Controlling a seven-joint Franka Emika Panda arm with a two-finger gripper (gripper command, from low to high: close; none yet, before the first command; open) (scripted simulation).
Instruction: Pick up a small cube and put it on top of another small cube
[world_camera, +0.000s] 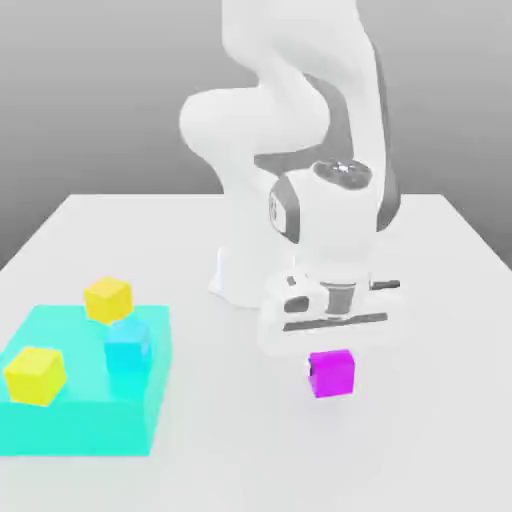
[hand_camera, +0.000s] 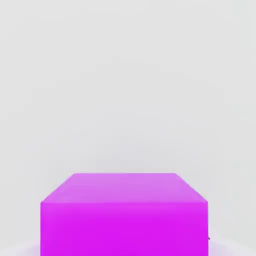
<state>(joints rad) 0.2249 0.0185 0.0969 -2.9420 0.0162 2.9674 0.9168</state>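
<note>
Exterior view – claw (world_camera: 333, 352) clenched on the magenta cube (world_camera: 331, 373) – table (world_camera: 430, 420).

Small cube (world_camera: 331, 373) — matt, smooth; table (world_camera: 420, 420) matt.

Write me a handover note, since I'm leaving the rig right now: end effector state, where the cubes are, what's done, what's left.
End effector: shut, low over the table, directly above the magenta cube; whether the cube is clamped can't be told.
Magenta cube: on the table, not lifted.
Two yellow cubes and a cyan cube sit on the cyan platform, at the exterior view's left.
Done: approach, closing.
Left: lift, carry, stack on another small cube.
</note>
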